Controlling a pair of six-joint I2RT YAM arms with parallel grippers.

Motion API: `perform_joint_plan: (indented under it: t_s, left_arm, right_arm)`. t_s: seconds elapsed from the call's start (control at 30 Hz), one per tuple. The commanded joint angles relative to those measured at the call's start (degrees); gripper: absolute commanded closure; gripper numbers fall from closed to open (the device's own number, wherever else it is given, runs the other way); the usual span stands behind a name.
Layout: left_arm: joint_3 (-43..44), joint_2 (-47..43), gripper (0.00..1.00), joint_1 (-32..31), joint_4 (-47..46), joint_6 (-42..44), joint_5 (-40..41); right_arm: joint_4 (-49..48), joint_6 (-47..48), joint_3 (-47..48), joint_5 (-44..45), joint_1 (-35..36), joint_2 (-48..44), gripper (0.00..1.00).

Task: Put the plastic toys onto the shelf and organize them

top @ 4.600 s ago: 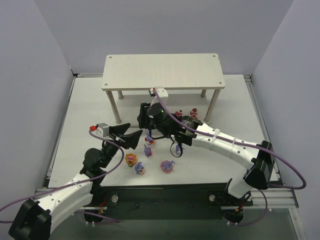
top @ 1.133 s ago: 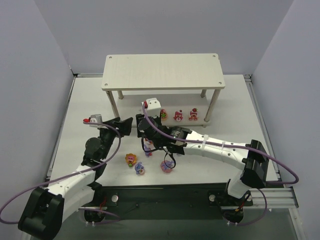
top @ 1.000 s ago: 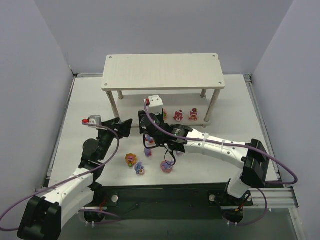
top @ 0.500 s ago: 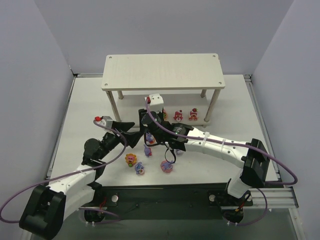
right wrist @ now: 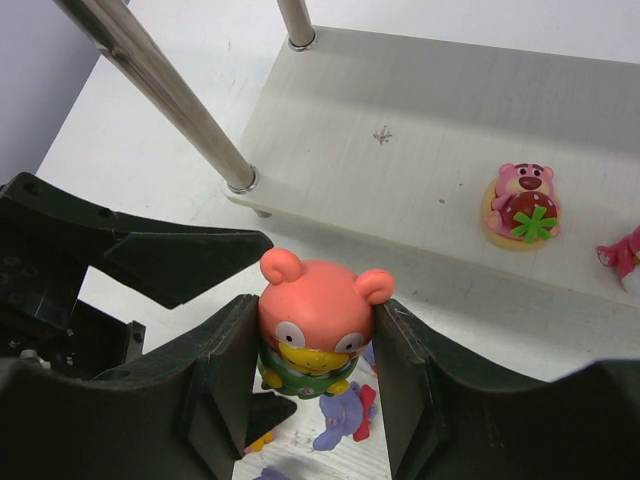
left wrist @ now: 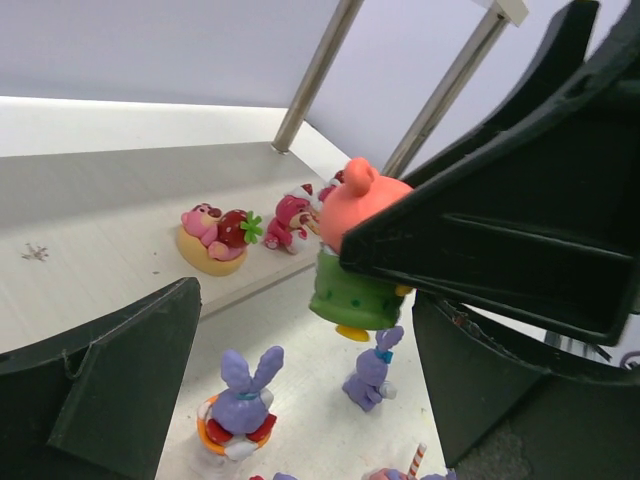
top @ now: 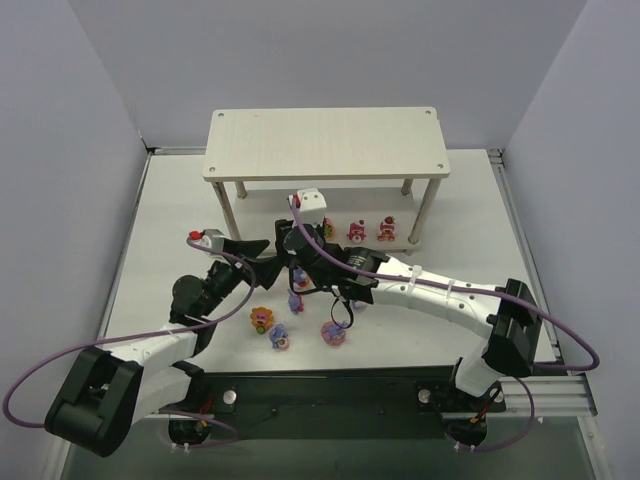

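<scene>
My right gripper (right wrist: 318,350) is shut on a round pink-headed toy with a green body (right wrist: 318,325) and holds it above the table, in front of the shelf's lower tier (right wrist: 420,150). In the left wrist view this toy (left wrist: 360,250) hangs just ahead of my open left gripper (left wrist: 300,390), apart from its fingers (left wrist: 100,390). In the top view the two grippers, left (top: 265,262) and right (top: 297,262), are close together in front of the shelf (top: 325,143). A pink bear toy (right wrist: 520,205) and two more red-pink toys (top: 355,230) stand on the lower tier.
Two purple bunnies (left wrist: 240,400) (left wrist: 372,370) stand on the table below the grippers. A yellow-pink toy (top: 262,319), another bunny (top: 280,338) and a pink-purple toy (top: 335,332) lie nearer the arm bases. A metal shelf leg (right wrist: 160,90) stands just left of the held toy.
My left gripper has swung right and down toward the right gripper, which keeps hold of the pink-headed toy and has shifted slightly. The toys on the table and shelf have not moved.
</scene>
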State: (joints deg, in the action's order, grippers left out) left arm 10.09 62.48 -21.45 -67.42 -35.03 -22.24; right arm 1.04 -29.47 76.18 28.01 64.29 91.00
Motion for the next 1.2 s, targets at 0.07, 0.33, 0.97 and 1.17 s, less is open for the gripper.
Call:
perform_joint_plan:
  t_s: [0.07,0.33,0.97,1.17]
  left_arm:
    - [0.5,-0.6,0.03,-0.7,1.4,3.4,5.8]
    - [1.0,0.1,0.07,-1.0,4.4,5.3,11.0]
    - [2.7,-2.3,0.1,-1.0,8.5,5.7,18.1]
    - [1.3,-8.2,0.05,-1.0,14.7,6.2,18.5]
  right_arm:
    - [-1.3,-1.2,2.6,-1.5,0.7,-4.1,1.0]
    - [-1.3,-1.5,3.0,-2.4,0.9,-4.7,1.0]
    - [5.3,-1.1,7.8,1.7,-0.1,2.9,1.0]
    - [5.6,0.2,10.6,2.6,-3.1,7.1,1.0]
